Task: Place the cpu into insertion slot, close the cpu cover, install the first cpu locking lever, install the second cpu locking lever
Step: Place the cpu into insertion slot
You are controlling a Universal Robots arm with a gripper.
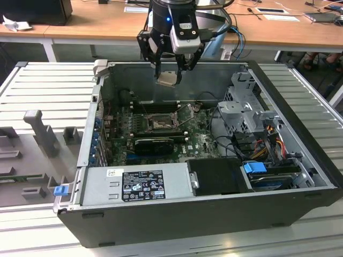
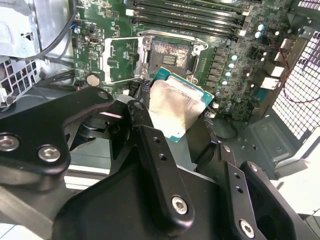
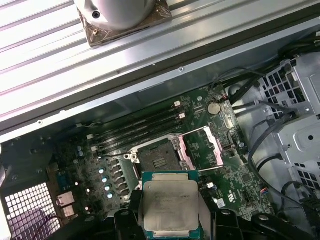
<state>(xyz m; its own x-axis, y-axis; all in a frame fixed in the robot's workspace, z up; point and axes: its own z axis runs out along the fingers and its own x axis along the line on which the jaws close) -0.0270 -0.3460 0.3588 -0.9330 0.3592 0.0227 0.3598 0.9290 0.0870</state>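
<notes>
In the exterior view the gripper [image 1: 169,74] hangs over the open computer case [image 1: 177,219]. Its jaws are clenched on the cpu [image 1: 166,78], which is held tilted in the air well above the insertion slot [image 1: 159,124]. In the second wrist view the cpu [image 2: 176,107] sits between black fingers [image 2: 150,140], with the insertion slot [image 2: 170,56] beyond it. In the first wrist view the cpu cover [image 3: 184,151] stands swung open beside the insertion slot [image 3: 156,159].
</notes>
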